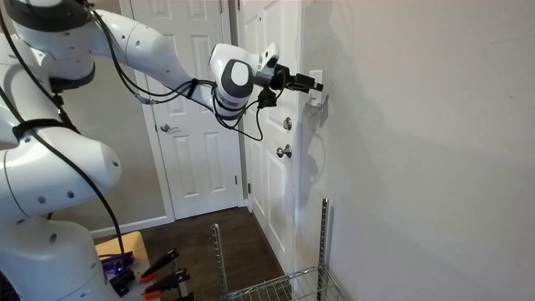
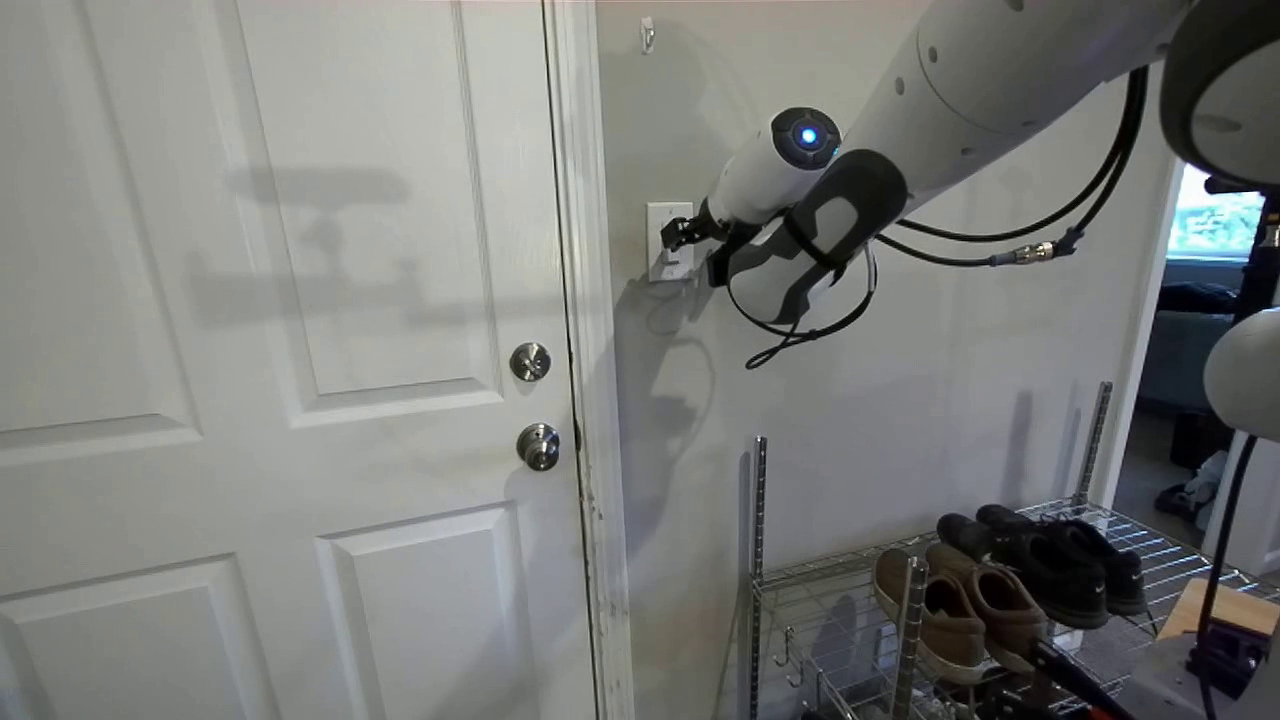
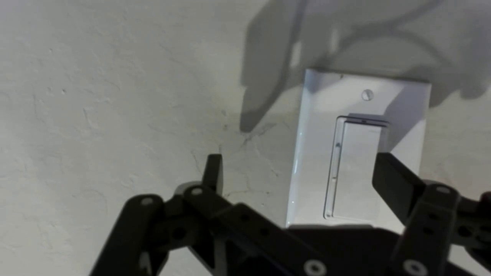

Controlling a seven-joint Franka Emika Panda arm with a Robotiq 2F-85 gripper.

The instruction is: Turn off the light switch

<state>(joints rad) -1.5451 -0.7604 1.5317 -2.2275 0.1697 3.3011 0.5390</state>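
Light switch [image 3: 356, 161] (one), one hand [image 3: 298, 170], spread

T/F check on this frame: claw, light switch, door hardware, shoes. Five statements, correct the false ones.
1. The claw is open in the wrist view. True.
2. The light switch is on the wall beside a door frame. True.
3. In the wrist view, both fingertips overlap the light switch. False: only one fingertip does; the other shows against the wall.
4. The door knob sits below the deadbolt. True.
5. The only shoes in view are black. False: brown shoes stand beside black shoes on the wire rack.
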